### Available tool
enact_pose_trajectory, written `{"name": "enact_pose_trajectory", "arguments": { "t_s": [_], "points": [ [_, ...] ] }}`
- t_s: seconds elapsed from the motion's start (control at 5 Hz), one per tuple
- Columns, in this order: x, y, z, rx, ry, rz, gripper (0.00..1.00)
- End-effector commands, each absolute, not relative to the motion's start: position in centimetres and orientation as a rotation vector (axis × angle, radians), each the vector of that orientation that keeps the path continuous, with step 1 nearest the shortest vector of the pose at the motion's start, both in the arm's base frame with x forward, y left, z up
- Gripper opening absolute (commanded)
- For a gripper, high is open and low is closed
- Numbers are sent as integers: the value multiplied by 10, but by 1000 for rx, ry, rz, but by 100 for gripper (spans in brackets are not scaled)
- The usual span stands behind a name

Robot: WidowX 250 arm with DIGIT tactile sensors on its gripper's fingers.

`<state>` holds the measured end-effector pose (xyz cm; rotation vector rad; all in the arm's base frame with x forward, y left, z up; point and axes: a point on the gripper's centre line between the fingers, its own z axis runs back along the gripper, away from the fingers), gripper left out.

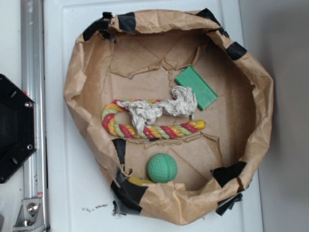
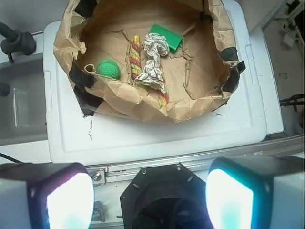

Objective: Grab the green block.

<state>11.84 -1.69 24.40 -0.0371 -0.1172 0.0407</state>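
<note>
The gripper point(image 2: 149, 191) shows only in the wrist view, as two blurred pads point(image 2: 64, 198) glowing pale at the bottom edge, set wide apart with nothing between them. It hangs well back from the work, above a black hexagonal base point(image 2: 159, 198) and a metal rail point(image 2: 200, 160). Beyond these lies a white plastic lid point(image 2: 157, 133), and on it sits a crumpled brown paper basin point(image 1: 87, 96) patched with black tape point(image 1: 125, 191). Inside, the green block point(image 1: 196, 87) lies flat on the paper floor toward the far side from the base, one end touching or just under the frayed white knot point(image 1: 159, 110) of a rope toy point(image 1: 154, 129). The rope's red, yellow and green strands run across the middle of the basin. A dimpled green ball point(image 1: 161, 167) rests apart from the block, on the other side of the rope, near the taped wall.
</note>
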Motion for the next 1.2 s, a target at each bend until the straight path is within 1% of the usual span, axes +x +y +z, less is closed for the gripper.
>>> {"name": "enact_pose_trajectory", "arguments": {
  "t_s": [0.0, 0.2, 0.4, 0.6, 0.8, 1.0],
  "points": [
    [118, -17, 244, -37, -117, 41, 100],
    [157, 14, 211, 81, -128, 14, 100],
    [192, 20, 197, 159, -149, -61, 100],
    [228, 21, 176, 136, -215, -156, 100],
    [261, 27, 152, 86, -216, -194, 100],
    [282, 21, 124, 0, -190, -272, 100]
  ]
}}
